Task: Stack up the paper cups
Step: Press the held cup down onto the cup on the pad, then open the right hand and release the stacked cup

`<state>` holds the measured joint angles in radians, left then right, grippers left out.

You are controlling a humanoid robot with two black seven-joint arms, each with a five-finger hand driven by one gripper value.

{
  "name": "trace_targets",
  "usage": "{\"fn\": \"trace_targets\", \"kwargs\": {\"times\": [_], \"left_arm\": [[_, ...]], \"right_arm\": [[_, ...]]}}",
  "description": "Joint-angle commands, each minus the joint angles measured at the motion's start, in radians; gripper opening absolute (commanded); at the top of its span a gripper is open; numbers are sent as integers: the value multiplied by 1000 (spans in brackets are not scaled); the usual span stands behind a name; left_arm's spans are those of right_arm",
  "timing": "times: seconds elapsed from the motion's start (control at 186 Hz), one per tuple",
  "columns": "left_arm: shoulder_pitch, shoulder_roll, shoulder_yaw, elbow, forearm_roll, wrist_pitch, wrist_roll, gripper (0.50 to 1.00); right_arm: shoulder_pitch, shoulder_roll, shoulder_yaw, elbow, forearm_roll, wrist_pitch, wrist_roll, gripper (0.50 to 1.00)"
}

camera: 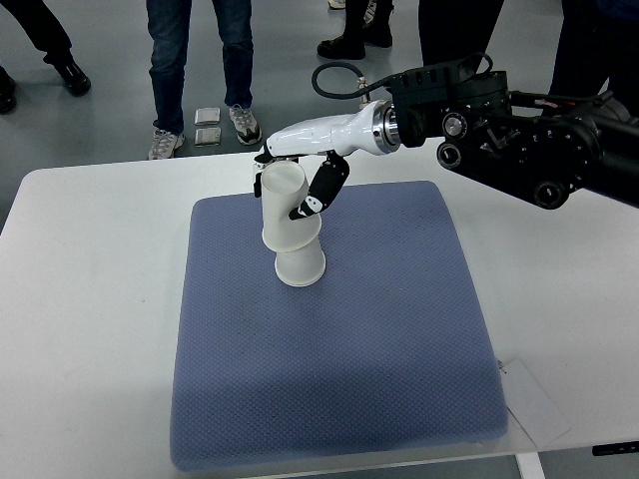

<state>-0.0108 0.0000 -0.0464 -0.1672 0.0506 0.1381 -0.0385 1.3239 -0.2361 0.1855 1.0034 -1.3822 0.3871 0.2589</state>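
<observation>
My right hand (290, 185) reaches in from the right edge over the blue mat (329, 349). Its white and black fingers (321, 188) are curled around a white paper cup (285, 205), which is tilted to the upper left. That cup's open rim sits over or on a second white paper cup (300, 264), which stands upside down on the mat just below it. How deep the lower cup sits in the upper one is hidden. The left arm is out of view.
The mat lies on a white table (90, 299). A sheet of paper (534, 404) sticks out at the mat's lower right corner. Several people's legs (200, 60) stand beyond the table's far edge.
</observation>
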Motion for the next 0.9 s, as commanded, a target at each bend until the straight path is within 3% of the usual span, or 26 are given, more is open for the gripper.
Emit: {"fn": "trace_targets", "kwargs": {"times": [0.0, 0.381, 0.456, 0.526, 0.553, 0.896], "left_arm": [[0, 0, -1, 0, 0, 0, 0, 1000], [0, 0, 0, 0, 0, 0, 0, 1000], [-1, 0, 0, 0, 0, 0, 0, 1000], [0, 0, -1, 0, 0, 0, 0, 1000], [0, 0, 0, 0, 0, 0, 0, 1000], [0, 0, -1, 0, 0, 0, 0, 1000]], "right_arm": [[-5, 1, -3, 0, -4, -1, 0, 500], [-38, 18, -9, -19, -8, -70, 0, 500], [-55, 23, -11, -20, -6, -108, 2, 666], [-61, 23, -12, -20, -6, -117, 2, 862], [-61, 23, -12, -20, -6, -114, 2, 897], [-60, 11, -32, -19, -6, -106, 2, 911]]}}
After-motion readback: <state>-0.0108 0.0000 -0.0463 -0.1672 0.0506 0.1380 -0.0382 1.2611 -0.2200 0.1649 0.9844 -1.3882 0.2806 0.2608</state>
